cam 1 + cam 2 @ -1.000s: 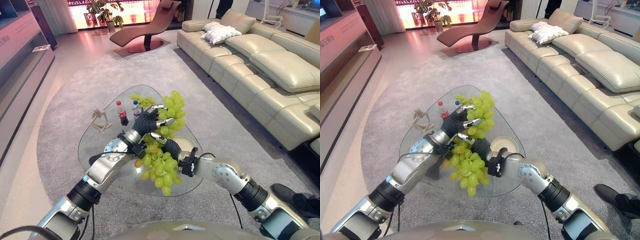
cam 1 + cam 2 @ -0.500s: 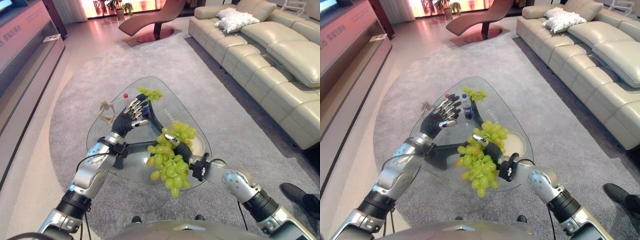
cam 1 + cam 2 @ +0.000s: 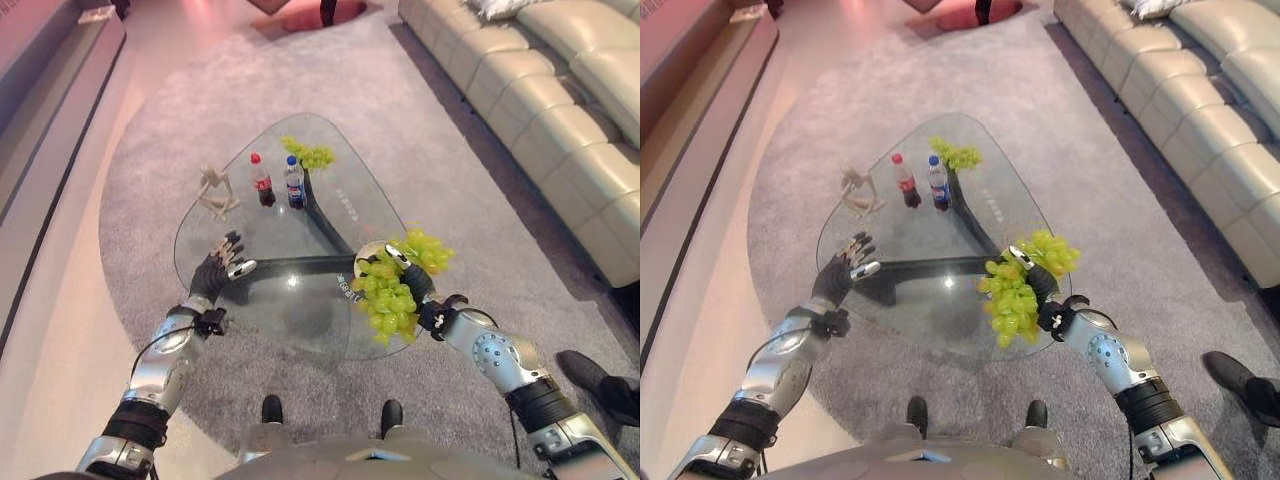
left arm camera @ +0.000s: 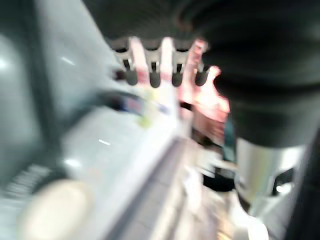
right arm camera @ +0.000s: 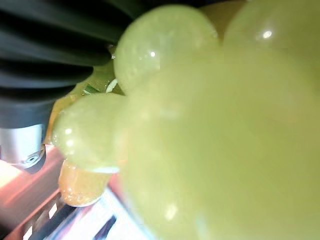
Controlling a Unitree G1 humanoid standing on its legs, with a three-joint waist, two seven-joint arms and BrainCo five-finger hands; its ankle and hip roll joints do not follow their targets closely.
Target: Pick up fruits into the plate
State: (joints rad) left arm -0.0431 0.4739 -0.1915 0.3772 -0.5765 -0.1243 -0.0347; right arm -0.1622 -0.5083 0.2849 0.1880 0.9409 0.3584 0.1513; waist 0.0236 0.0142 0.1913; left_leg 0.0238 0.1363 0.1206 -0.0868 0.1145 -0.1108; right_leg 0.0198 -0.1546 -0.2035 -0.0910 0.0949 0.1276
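A round grey rug [image 3: 420, 130] covers the floor, with a beige leather sofa [image 3: 560, 110] along its right side. On the rug stands a glass table [image 3: 300, 300] with rounded corners and a dark base visible through the top.

The right hand [image 3: 408, 284] is over the table's near right corner, its fingers curled round a big bunch of green grapes [image 3: 392, 296]. The bunch hangs in two lobes on either side of the hand, one drooping toward the table's near edge, the other lying toward the sofa. In the right wrist view the grapes press up against the camera. Just beside the hand, partly hidden by the fruit, a pale plate [image 3: 368, 251] sits on the glass.

The left hand [image 3: 214, 270] hovers at the table's near left edge, fingers loosely spread and holding nothing.

A smaller bunch of grapes [image 3: 310, 154] lies at the far corner. Near it stand two small bottles, one with a red cap [image 3: 262, 180] and one with a blue cap [image 3: 294, 181], close together. A pale figurine [image 3: 214, 192] stands on the left part of the table.
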